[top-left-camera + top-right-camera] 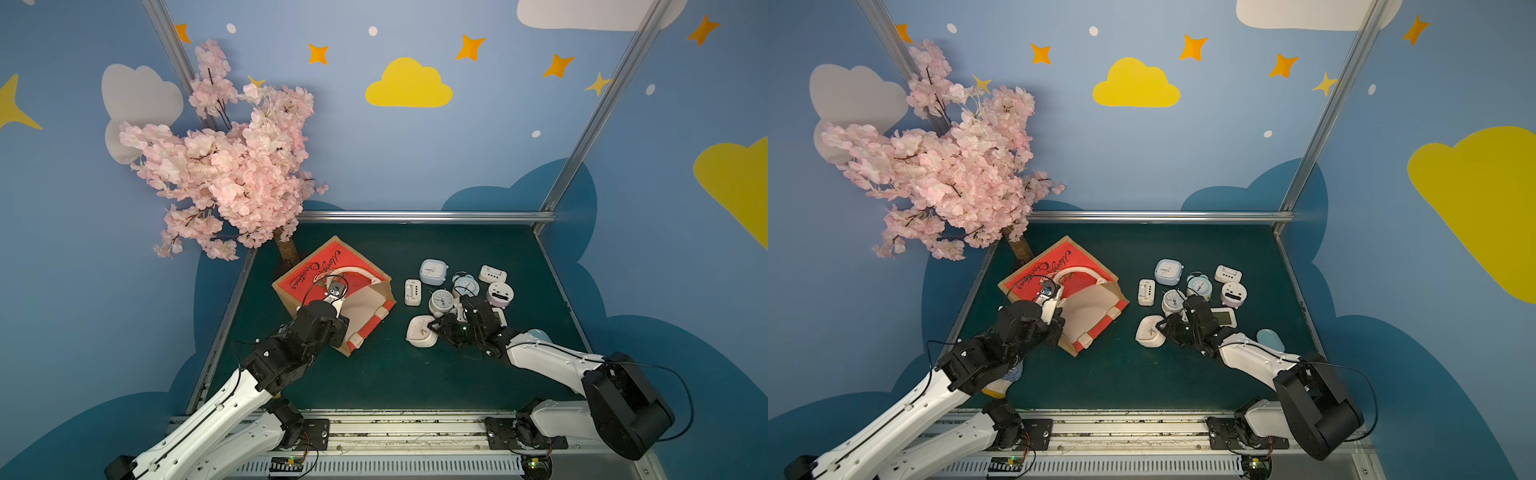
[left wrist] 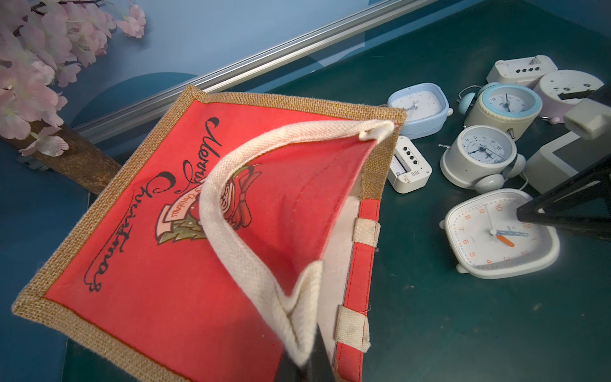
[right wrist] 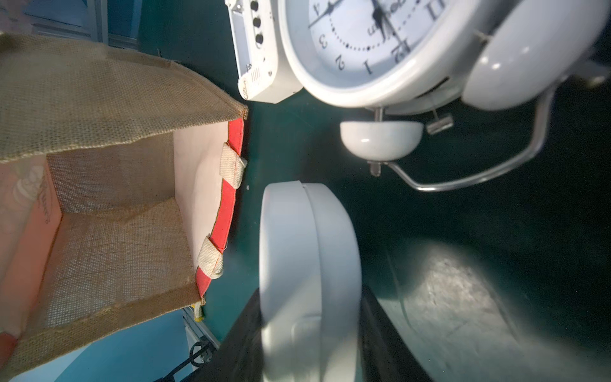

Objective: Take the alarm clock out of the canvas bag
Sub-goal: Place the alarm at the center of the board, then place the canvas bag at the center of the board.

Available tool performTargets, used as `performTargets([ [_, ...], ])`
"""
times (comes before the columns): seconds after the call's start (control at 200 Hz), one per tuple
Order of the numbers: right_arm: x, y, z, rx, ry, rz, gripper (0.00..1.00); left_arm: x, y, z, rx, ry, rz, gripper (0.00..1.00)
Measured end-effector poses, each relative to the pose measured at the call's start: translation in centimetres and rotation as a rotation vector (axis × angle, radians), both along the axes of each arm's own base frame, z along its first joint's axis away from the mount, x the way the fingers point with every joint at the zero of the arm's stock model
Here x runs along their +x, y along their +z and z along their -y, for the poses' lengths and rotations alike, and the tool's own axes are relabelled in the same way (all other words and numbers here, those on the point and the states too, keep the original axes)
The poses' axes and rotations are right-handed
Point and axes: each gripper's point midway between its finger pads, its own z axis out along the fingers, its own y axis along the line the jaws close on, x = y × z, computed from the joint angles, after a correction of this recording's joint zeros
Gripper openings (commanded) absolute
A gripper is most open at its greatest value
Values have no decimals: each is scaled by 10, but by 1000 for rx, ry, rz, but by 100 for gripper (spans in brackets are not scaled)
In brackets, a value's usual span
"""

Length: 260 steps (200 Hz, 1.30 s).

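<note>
Canvas bag (image 1: 353,259) mid-left, left pincer (image 2: 304,372) pinching handle (image 2: 218,198), right pincer (image 3: 310,314) astride white clock (image 2: 479,238), grip unclear, lower desk (image 1: 395,374) open

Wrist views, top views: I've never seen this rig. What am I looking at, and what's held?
Two white-and-black robot arms work over a dark green tabletop. The wide pictures come from one overhead camera head; the close-ups from a camera on each wrist. Left arm: jaws shut on the white rope handle of the tan jute canvas bag with red panels. Beside it lie loose alarm clocks. Right arm: jaws straddle a white square alarm clock; whether they grip it is unclear.
</note>
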Motion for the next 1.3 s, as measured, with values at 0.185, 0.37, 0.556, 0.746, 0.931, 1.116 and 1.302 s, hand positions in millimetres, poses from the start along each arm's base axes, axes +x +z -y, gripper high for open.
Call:
performTargets([
  [0.185, -16, -24, 21, -126, -9, -78, 79, 0, 1, 1, -6, -1, 1, 4],
  [0.37, -20, -12, 37, -183, -35, -56, 82, 2, -3, 3, -1, -6, -10, 5],
  [0.556, -14, 20, 47, -194, -47, 45, 82, 6, -8, 10, -4, -17, -28, 12],
  [0.746, 8, 80, 60, -208, -46, 266, 82, 7, -6, 16, -37, -29, -26, 3],
  [0.931, 42, 131, 100, -270, -135, 429, 82, 6, 0, 18, -59, -41, -20, 8],
  [1.116, 67, 149, 162, -433, -242, 589, 83, 8, 19, 24, -98, -60, 8, 75],
  [1.302, 73, 111, 193, -652, -221, 718, 84, 9, 19, 27, -113, -63, 9, 99],
])
